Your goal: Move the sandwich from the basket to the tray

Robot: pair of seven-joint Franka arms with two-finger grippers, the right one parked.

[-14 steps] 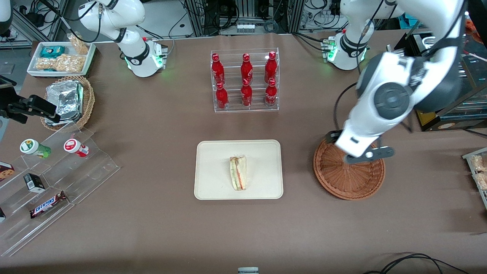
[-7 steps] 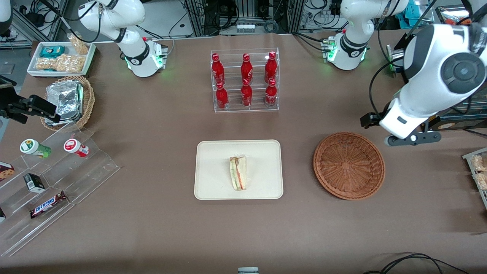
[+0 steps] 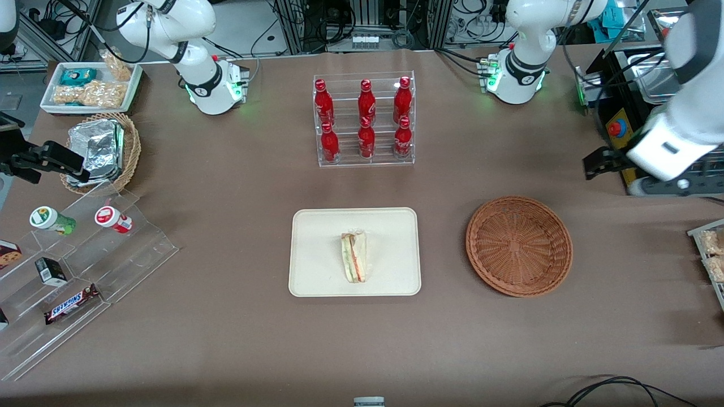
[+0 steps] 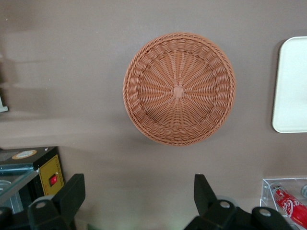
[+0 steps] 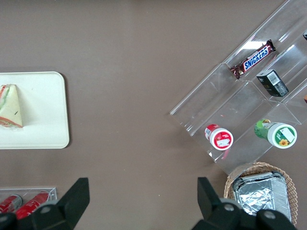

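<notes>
Sandwich: lying on the tray.
Basket: holds nothing.
Gripper: fingers spread wide, above table near basket.

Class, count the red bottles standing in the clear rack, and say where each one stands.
6, in the clear rack: three on the upper step, farther from the front camera, and three on the lower step. None seem hidden. The gripper hangs open, above the table near the basket.

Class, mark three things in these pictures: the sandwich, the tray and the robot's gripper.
sandwich (image 3: 354,257), front view, middle of the wedge.
tray (image 3: 317,249), front view, bare floor beside the sandwich.
gripper (image 4: 136,196), left wrist view, midway between its spread fingertips, above the table.
</notes>
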